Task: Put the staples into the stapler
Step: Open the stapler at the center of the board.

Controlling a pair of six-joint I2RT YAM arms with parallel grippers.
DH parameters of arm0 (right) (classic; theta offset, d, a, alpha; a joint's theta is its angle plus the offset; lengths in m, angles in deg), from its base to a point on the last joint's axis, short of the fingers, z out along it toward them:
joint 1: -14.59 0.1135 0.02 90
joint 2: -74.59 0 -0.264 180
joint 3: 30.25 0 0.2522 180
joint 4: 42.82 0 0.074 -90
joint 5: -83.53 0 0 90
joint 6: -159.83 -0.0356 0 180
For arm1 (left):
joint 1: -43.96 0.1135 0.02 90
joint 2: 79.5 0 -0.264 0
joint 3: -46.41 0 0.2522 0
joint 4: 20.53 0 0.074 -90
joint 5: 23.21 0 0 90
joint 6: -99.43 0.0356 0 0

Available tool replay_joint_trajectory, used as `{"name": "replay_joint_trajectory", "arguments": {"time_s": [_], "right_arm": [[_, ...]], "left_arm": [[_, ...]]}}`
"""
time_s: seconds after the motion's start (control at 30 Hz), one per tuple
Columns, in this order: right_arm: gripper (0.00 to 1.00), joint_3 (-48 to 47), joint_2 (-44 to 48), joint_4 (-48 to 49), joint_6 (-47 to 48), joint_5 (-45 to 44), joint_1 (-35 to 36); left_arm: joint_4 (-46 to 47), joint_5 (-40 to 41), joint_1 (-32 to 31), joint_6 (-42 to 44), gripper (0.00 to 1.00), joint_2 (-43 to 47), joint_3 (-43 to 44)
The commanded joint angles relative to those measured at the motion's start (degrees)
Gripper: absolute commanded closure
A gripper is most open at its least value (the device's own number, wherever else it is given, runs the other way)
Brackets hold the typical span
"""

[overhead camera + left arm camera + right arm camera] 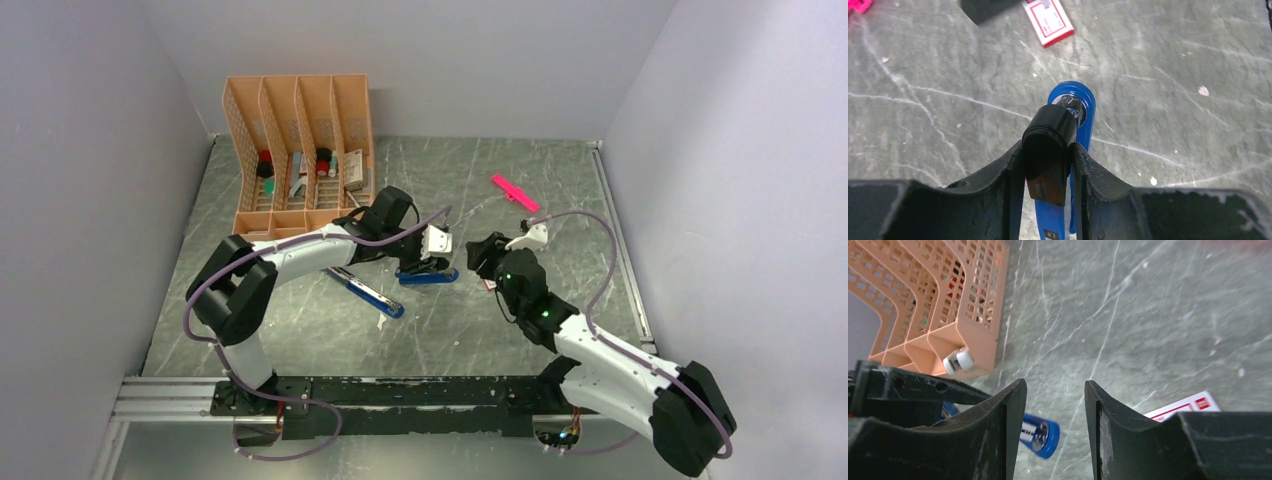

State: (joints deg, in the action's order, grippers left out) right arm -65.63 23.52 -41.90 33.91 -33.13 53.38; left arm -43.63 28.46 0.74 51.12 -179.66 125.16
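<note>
Holding the stapler steady appears to be the left gripper's job. Its fingers are pressed together on the black upper part, toward the rear. The blue base is held above the table, metal anvil end pointing away from the wrist. Judgement: the pinch pins the tool so the other arm can work on it.

Right gripper: fingers spread, nothing between them. It hovers over bare table between the stapler's front end and the staple box.

Staple box: red-and-white, flat on the table, just beyond the stapler's nose. It sits within easy reach of the free arm. The staples themselves are not visible in any view; probably inside the box.

Top view: a second blue-and-dark bar lies just beside the stapler, under the left arm. Cannot tell whether it is joined to the stapler.

No open magazine seen; loading judged not yet begun.
</note>
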Motion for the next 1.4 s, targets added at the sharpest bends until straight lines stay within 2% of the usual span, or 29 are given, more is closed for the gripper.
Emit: {"name": "replay_joint_trajectory", "arguments": {"time_s": [0.0,0.57,0.77,0.83,0.97,1.03,1.23,1.37], "right_arm": [[0.49,0.2,-4.6,2.9,-9.3,9.4,-3.2],[0.52,1.8,-16.5,11.8,-9.7,11.3,-5.3],[0.7,2.5,-19.5,14.7,-10.3,11.5,-5.5],[0.79,3.0,-19.8,15.3,-10.5,10.9,-5.6],[0.96,4.4,-20.3,16.3,-10.6,8.4,-6.9],[1.0,5.1,-20.5,16.9,-11.2,7.7,-8.3],[1.0,5.7,-21.7,19.9,-11.8,9.2,-13.6],[1.0,5.0,-24.0,21.9,-12.1,11.0,-16.1]], "left_arm": [[10.7,2.1,0.3,-7.5,0.93,2.0,-0.5],[16.7,3.7,0.8,-15.6,0.93,2.3,-0.9],[23.3,4.1,2.3,-22.2,0.93,5.0,-4.1],[27.1,3.3,3.4,-25.4,0.93,5.9,-5.7],[35.7,2.2,5.9,-31.1,0.93,9.9,-12.1],[38.0,3.3,6.5,-32.3,0.93,12.8,-15.2],[45.7,7.8,6.7,-37.0,0.93,23.2,-27.9],[53.6,17.1,6.7,-40.4,0.93,32.3,-38.4]]}}
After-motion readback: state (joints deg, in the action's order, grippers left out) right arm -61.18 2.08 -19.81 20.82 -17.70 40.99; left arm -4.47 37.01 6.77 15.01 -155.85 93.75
